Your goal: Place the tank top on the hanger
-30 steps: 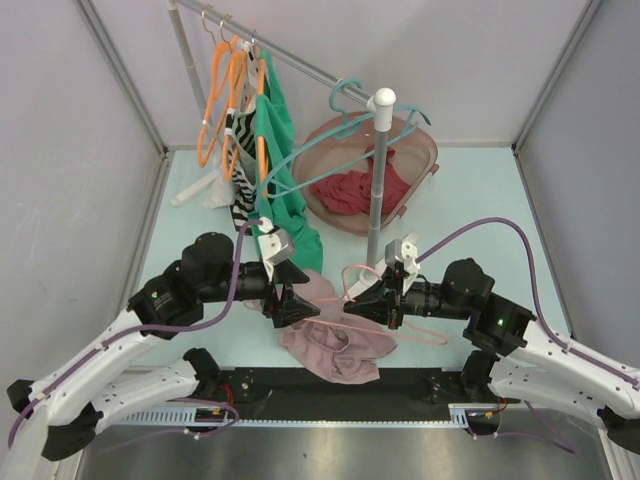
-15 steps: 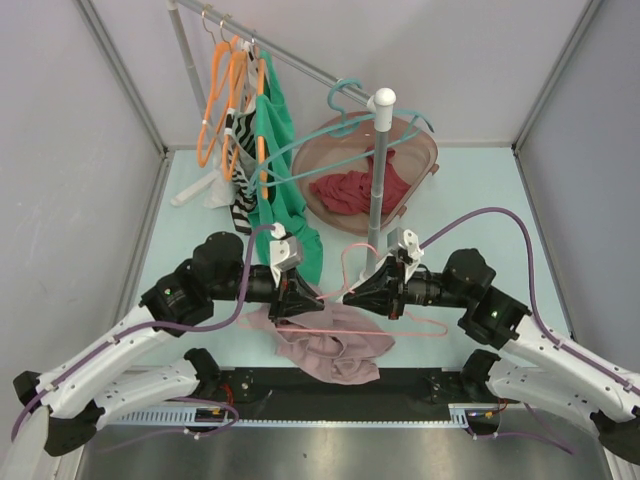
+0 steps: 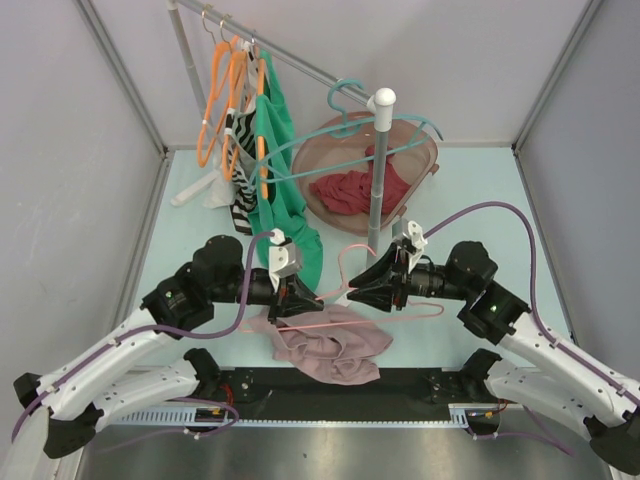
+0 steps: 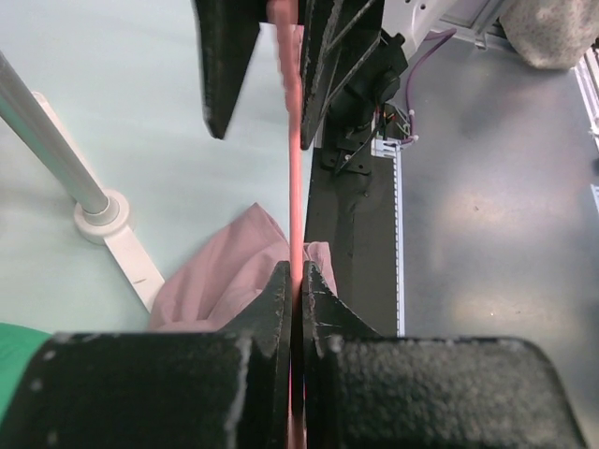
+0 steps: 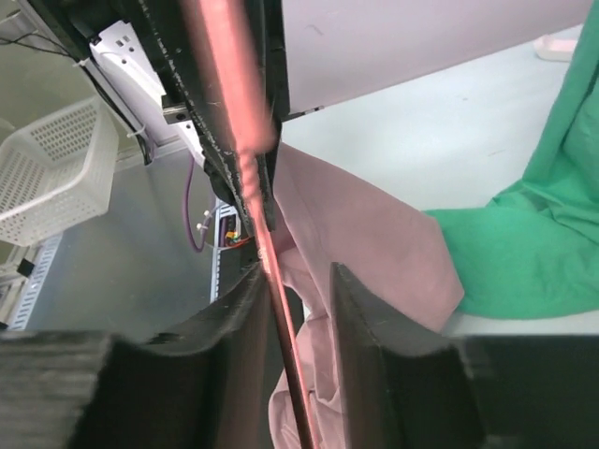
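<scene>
The thin pink hanger [image 3: 341,268] hangs between my two grippers above the front of the table. My left gripper [image 3: 305,298] is shut on its rod, which is pinched between the jaws in the left wrist view [image 4: 296,273]. My right gripper [image 3: 356,290] faces it from the right. Its jaws [image 5: 298,276] stand apart, with the hanger rod [image 5: 271,271] running between them and leaning on the left finger. The mauve-pink tank top [image 3: 325,345] lies crumpled on the table below both grippers, also showing under the left jaws as pink cloth [image 4: 220,281].
A clothes rack pole [image 3: 377,170] stands behind the grippers, its base [image 4: 98,210] close by. The green garment [image 3: 285,205], orange hangers [image 3: 225,100] and a teal hanger [image 3: 350,100] hang on the rail. A brown basket [image 3: 425,145] holds a dark red garment [image 3: 350,190].
My left gripper has closed on the hanger rod. My right gripper, shut on the hanger before, has opened its jaws. Both arms shifted slightly and the hanger rose a little.
</scene>
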Tool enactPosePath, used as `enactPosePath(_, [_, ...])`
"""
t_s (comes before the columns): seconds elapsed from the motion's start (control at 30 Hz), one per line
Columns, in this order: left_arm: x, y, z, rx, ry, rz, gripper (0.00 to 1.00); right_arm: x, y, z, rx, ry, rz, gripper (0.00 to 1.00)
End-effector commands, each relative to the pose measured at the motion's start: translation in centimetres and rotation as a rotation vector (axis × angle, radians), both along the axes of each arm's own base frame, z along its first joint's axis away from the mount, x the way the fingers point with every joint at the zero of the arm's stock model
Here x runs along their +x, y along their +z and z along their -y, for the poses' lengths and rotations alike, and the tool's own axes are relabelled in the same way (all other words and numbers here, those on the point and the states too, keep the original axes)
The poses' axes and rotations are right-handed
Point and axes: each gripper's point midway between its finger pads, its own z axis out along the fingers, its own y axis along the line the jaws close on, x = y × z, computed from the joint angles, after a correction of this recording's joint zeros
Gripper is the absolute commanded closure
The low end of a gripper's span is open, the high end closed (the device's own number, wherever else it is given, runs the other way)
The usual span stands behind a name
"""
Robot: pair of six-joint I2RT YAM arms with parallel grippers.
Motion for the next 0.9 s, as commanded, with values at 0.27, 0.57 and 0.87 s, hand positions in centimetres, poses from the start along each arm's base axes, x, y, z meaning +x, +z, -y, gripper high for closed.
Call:
enactPosePath(0.27, [1.2,-2.8,-1.5,0.135,0.075,0.037,1.00,3.4,2.3,4.3,0.000,-0.245,0.076,0.18])
enactPosePath(0.57, [5.6,-3.1,-3.6,0.167,0.305,0.186,1.00,2.2,4.8,8.5,0.051,-0.418,0.029,0.09])
enactPosePath(0.87, [8.5,-2.8,-4.2,0.123,0.374,0.197,1.00,-0.7,-4.5,4.8,-0.047,-0.327,-0.245,0.17])
